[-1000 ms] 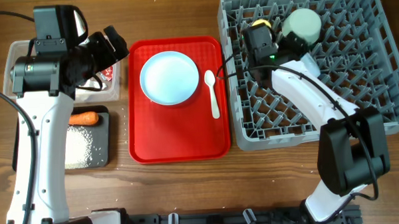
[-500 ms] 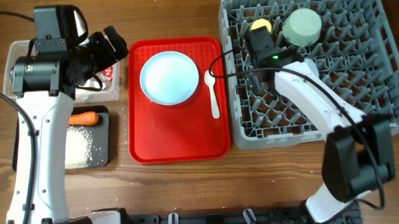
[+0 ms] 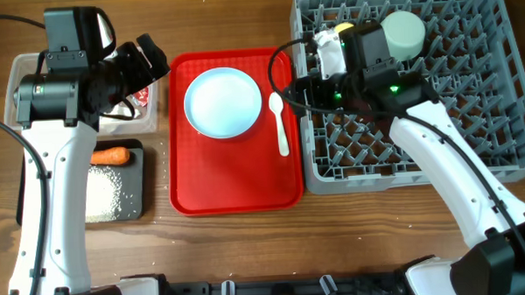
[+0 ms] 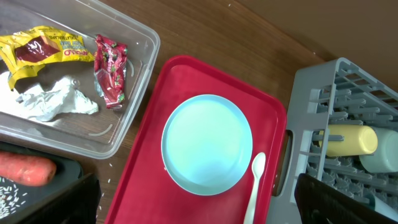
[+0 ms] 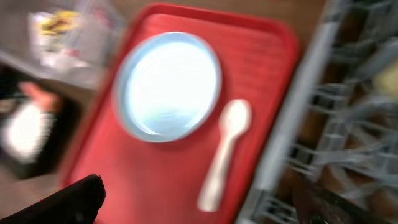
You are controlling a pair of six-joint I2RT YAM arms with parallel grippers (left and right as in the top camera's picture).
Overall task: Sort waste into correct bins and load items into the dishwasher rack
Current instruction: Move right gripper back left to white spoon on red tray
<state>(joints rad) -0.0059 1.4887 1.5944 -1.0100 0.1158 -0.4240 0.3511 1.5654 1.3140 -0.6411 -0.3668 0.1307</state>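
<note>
A pale blue plate (image 3: 223, 101) and a white spoon (image 3: 279, 122) lie on the red tray (image 3: 233, 188). They also show in the left wrist view, plate (image 4: 207, 144) and spoon (image 4: 255, 186), and blurred in the right wrist view, plate (image 5: 168, 86) and spoon (image 5: 225, 149). The grey rack (image 3: 473, 149) holds a yellow cup (image 3: 341, 28) and an upturned pale bowl (image 3: 403, 33). My right gripper (image 3: 302, 89) is open and empty over the rack's left edge beside the spoon. My left gripper (image 3: 150, 53) is open and empty between tub and tray.
The clear tub (image 3: 23, 66) at the far left holds yellow and red wrappers (image 4: 46, 46) and a white tissue wad (image 4: 53, 102). Below it the black tray (image 3: 133, 204) holds a carrot (image 3: 110, 155) and rice (image 3: 102, 192).
My right arm has swung left from above the yellow cup in the rack to the rack's left edge near the spoon. The cup stays in the rack. The left arm has not moved.
</note>
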